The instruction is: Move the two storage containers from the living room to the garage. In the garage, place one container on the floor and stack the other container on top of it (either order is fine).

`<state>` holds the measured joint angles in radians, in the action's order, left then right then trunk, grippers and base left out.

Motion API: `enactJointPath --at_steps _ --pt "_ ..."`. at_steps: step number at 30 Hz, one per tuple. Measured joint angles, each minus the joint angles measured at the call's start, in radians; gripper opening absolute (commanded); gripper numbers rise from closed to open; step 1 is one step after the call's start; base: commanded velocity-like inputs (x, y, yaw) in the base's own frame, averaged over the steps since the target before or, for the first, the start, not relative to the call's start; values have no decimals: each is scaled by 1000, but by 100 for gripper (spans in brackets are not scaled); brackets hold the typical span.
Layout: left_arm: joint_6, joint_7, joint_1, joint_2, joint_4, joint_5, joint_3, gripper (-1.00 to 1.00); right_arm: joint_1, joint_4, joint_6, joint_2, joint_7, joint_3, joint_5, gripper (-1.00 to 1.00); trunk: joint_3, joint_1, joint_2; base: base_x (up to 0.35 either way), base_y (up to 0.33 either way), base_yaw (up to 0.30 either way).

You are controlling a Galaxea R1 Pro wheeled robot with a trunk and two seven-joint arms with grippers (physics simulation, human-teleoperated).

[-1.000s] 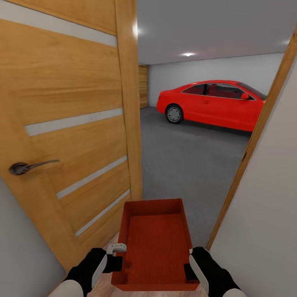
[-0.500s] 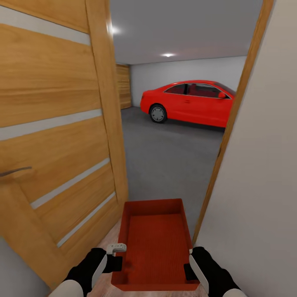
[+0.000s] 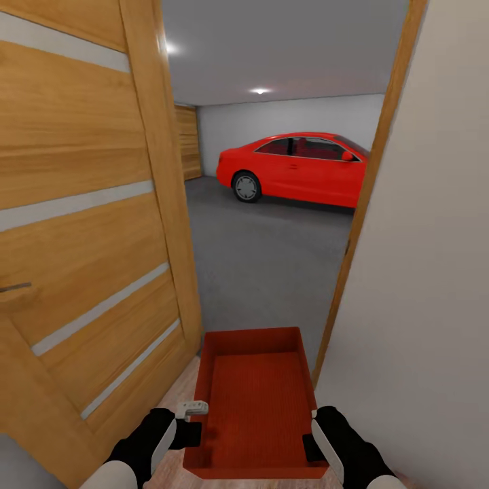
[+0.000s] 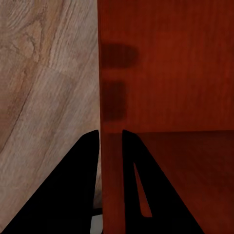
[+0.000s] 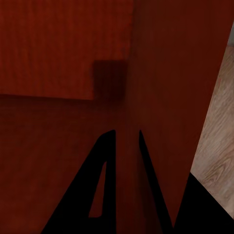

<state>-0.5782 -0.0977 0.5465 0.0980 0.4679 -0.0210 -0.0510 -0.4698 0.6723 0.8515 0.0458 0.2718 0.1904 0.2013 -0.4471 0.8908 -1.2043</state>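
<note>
Grippers: left gripper (image 3: 192, 428) and right gripper (image 3: 311, 435) each clamped on a long side wall of the bin, one finger inside, one outside, pretty clear up close at the left (image 4: 111, 146) and right (image 5: 127, 144) wrist cams
Wall: plain pale wall (image 3: 428, 258) taking up the whole right side, super close
Door: big wooden door (image 3: 81, 224) swung open on the left, pale stripes across it, bit of handle (image 3: 15, 288) poking in at the edge
Garage floor: dark grey concrete floor (image 3: 272, 258) past the doorway, right ahead of the bin
Car: red car (image 3: 292, 168) parked near the back wall
Bin: red-orange bin (image 3: 252, 401) held up low and centred between both arms, nothing inside, over light wood planks (image 3: 178, 390), not through the doorway yet
Door frame: slanted wooden frame (image 3: 363, 204) just right of the bin's far corner
</note>
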Motion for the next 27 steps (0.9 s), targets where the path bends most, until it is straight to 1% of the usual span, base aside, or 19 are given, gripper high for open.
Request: enactJointPath --at_steps 7,10,20,23,27 --pt "0 0 0 0 0 1 0 -100 0 0 0 0 0 0 0 -100 0 0 0 0 303 -1" --pt "0 0 0 0 0 1 1 -100 0 0 1 0 0 0 -1 -100 0 0 0 0 179 0" --pt "0 0 0 0 0 0 0 -100 0 0 1 0 0 0 0 -100 0 0 0 0 17 -3" --pt "0 0 0 0 0 0 0 -100 0 0 0 0 0 0 0 -100 0 0 0 0 0 -92" --pt "1 0 0 0 -1 0 0 -100 0 0 1 0 0 0 0 -100 0 0 0 0 0 -194"
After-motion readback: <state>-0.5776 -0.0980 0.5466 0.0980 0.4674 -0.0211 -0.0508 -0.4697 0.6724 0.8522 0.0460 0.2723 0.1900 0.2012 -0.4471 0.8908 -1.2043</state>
